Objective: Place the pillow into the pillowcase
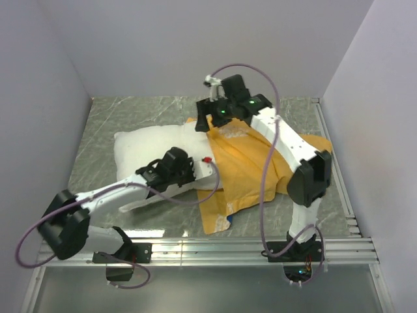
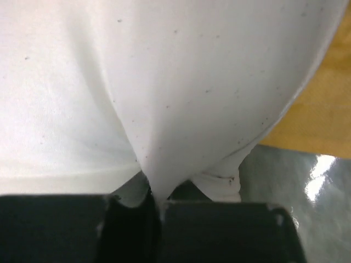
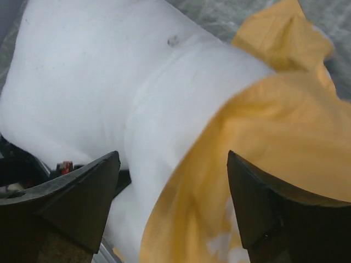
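The white pillow [image 1: 140, 147] lies at the left middle of the table, and its right end meets the orange-yellow pillowcase [image 1: 251, 166], which is spread out to the right. My left gripper [image 1: 190, 171] is at the pillow's near right corner. In the left wrist view it [image 2: 156, 201] is shut on a pinched fold of the pillow [image 2: 164, 93], with the pillowcase [image 2: 329, 109] to the right. My right gripper [image 1: 204, 121] is open above the pillowcase's far left edge. In the right wrist view it [image 3: 173, 186] is empty, over both the pillow [image 3: 93, 82] and the pillowcase [image 3: 274, 126].
Grey marbled table [image 1: 130, 114] inside pale walls. Metal rails run along the near edge [image 1: 215, 246] and the right side [image 1: 333, 156]. A purple cable [image 1: 270, 163] of the right arm hangs over the pillowcase. The pillowcase's blue face shows only as a small patch.
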`<state>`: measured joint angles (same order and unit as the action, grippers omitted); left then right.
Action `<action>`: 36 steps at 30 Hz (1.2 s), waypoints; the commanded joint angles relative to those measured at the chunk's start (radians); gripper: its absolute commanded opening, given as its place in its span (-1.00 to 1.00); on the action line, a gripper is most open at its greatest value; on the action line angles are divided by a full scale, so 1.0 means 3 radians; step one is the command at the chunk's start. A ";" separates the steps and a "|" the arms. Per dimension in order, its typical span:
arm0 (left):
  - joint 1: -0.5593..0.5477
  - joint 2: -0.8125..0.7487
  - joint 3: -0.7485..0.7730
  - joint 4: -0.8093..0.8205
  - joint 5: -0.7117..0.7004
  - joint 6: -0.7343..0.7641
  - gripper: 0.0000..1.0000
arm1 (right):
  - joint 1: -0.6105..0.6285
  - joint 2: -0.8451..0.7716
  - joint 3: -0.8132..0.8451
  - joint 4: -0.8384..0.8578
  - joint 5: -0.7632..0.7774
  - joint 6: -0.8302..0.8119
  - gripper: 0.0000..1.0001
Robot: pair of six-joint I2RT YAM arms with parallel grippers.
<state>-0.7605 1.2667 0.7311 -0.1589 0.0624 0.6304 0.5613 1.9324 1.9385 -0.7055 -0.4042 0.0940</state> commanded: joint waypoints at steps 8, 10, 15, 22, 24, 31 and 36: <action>0.0545 0.1446 0.1452 -0.0094 0.0359 -0.2013 -0.99 | -0.1180 -0.1363 -0.0871 -0.0454 0.0641 0.0025 0.79; 0.0637 0.1596 0.1597 -0.0155 0.0405 -0.2380 -0.99 | -0.1303 -0.1521 -0.1112 -0.0572 0.0856 -0.0098 0.78; 0.0852 0.1699 0.1664 -0.0227 0.0350 -0.2582 -0.99 | -0.1686 -0.1640 -0.2048 -0.0420 0.1245 -0.0472 0.60; 0.1313 0.1525 0.1490 -0.0340 0.0614 -0.3027 -0.99 | -0.1800 -0.1711 -0.2406 -0.0267 0.0164 -0.0365 0.44; 0.1308 0.1479 0.1398 -0.0253 0.0727 -0.3118 -0.99 | -0.1611 -0.1783 -0.2499 -0.0179 0.0024 -0.0222 0.55; 0.1262 0.1535 0.1531 -0.0304 0.1004 -0.3292 -0.99 | -0.0542 -0.1697 -0.2887 0.0229 -0.0079 0.0116 0.89; 0.1262 0.1525 0.1638 -0.0289 0.1121 -0.3389 -0.99 | -0.0475 -0.1390 -0.3163 0.0725 -0.0146 0.0478 0.93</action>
<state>-0.3782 1.7191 1.1954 -0.1883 0.3363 -0.2955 0.4332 1.4773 1.0332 -0.6102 -0.4389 0.1459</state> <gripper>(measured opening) 0.043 0.964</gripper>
